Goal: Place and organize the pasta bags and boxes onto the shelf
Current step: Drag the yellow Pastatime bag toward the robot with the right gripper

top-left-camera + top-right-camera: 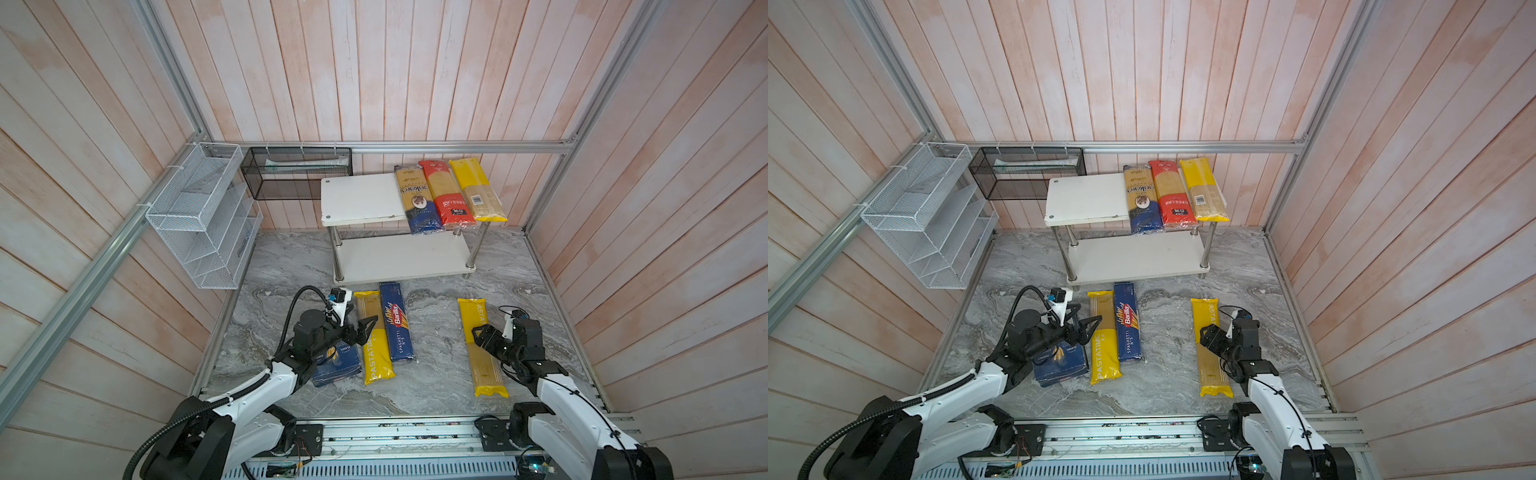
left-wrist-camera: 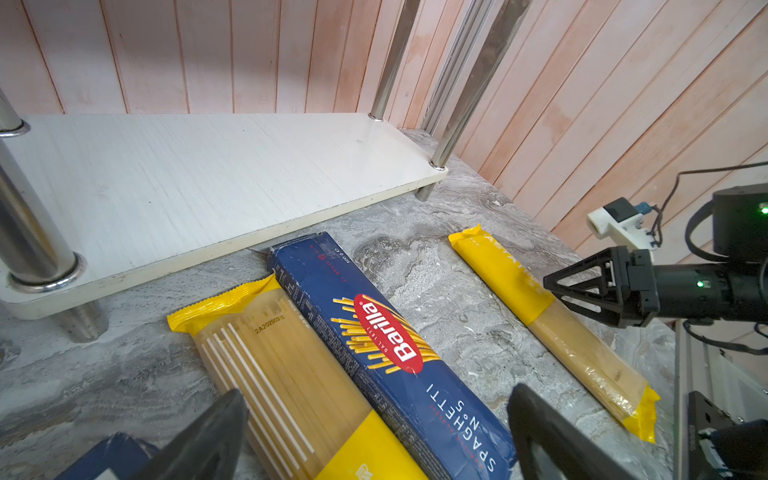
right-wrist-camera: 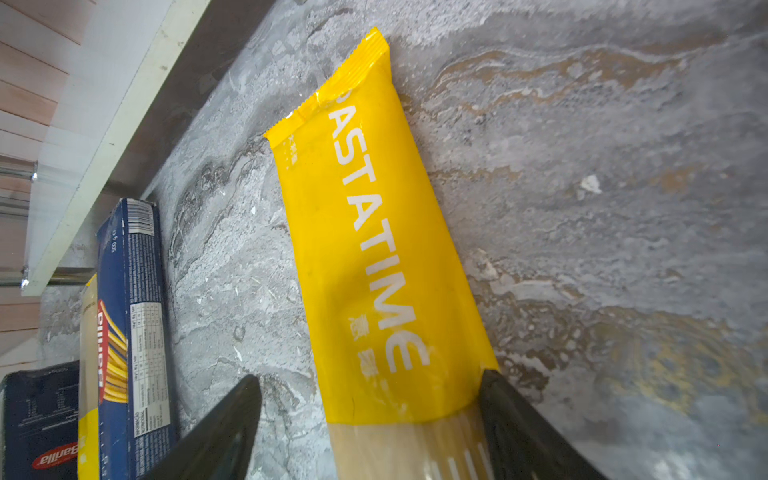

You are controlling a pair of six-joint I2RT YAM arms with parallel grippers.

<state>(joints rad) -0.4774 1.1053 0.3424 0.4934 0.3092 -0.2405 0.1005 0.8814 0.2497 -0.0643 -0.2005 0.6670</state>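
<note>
Pink-washed plank walls (image 1: 374, 83) close in a grey marbled counter (image 1: 436, 291). A white wire organizer (image 1: 199, 216) and a black mesh basket (image 1: 297, 172) hang on the rail, well away from either tool.

Well beyond both tools stands the shelf (image 1: 361, 199), two white boards on four chrome posts. Only the top views show its upper board (image 1: 1084, 199). Three bags lie there side by side: a gold-and-blue bag (image 1: 415, 199), a red bag (image 1: 446, 195) and a plain yellow bag (image 1: 478, 191), their near ends overhanging the front edge. The left wrist view gives the lower board (image 2: 208, 174) close up and the right tool from the side.

The left tool (image 2: 378, 392) hangs with its jaws wide apart and nothing between them. Under it lie the first PASTATIME bag (image 2: 291, 374) and the Spaghetti box (image 2: 390, 345), touching along their long sides. The wide Barilla box (image 1: 338, 365) sits just beside that bag, mostly under the left arm in both top views.

The right tool (image 3: 370, 377) straddles the second PASTATIME bag (image 3: 374, 228), jaws apart. One finger (image 3: 511, 424) is at the bag's edge and the other is clear of it. Whether either presses the plastic I cannot tell. The right wrist view reads the bag's print nearly whole, while the arm covers part of it from above.

There are two boxes, both on the counter, and five bags, three on the shelf and two on the counter.
</note>
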